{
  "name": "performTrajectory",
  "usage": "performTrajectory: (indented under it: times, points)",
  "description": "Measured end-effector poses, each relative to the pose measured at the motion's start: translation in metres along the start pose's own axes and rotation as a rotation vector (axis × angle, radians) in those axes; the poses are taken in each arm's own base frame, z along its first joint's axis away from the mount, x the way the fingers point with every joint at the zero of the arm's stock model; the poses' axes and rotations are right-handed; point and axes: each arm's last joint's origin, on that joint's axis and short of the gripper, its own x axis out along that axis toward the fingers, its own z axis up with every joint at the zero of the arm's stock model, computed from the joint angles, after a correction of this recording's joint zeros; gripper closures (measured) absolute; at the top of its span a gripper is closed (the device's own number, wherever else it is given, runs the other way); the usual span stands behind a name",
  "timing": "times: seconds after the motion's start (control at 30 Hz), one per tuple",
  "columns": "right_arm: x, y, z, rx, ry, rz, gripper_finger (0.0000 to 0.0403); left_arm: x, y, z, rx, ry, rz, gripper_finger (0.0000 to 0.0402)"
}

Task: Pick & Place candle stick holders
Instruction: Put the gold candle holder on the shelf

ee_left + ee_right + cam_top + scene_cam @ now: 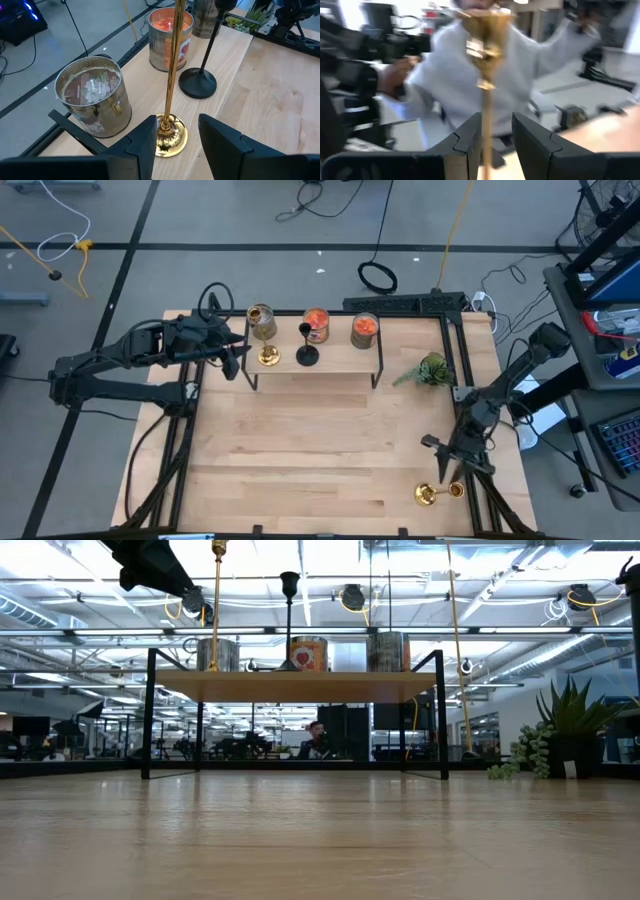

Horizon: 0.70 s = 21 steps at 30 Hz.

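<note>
A gold holder point(268, 356) and the black holder point(307, 355) stand by their round bases on a raised wooden shelf point(340, 363). My left gripper point(238, 360) is open at the shelf's left end. In the left wrist view its fingers point(145, 142) stand on either side of the gold holder's base point(170, 136), apart from the stem. The second gold holder point(440, 493) is at the table's near right corner. My right gripper point(447, 478) is open around its stem point(487, 115). My right gripper has the second gold holder's stem point(487, 130) between its two open fingers, below the cup. The stem lies close to one finger point(470, 140). I cannot tell whether it touches.
Three jars point(262, 320) point(316, 323) point(365, 330) stand along the shelf's far edge, close behind the holders. A green plant point(430, 370) stands right of the shelf. A person in a grey top point(460, 70) shows beyond the table. The table's middle point(320, 450) is bare wood.
</note>
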Motion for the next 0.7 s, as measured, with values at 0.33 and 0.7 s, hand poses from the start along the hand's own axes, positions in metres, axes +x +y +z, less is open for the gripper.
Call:
performTrajectory:
  times: [0.33,0.7]
  points:
    - [0.009,-0.006,-0.009,0.12,0.038,-0.088,0.0298,0.0,0.0,0.0,0.001,0.0,0.0,0.0247]
    - [0.009,0.001,-0.016,0.108,0.116,0.17,0.0298,0.0,0.0,0.0,0.028,0.0,0.0,0.0247]
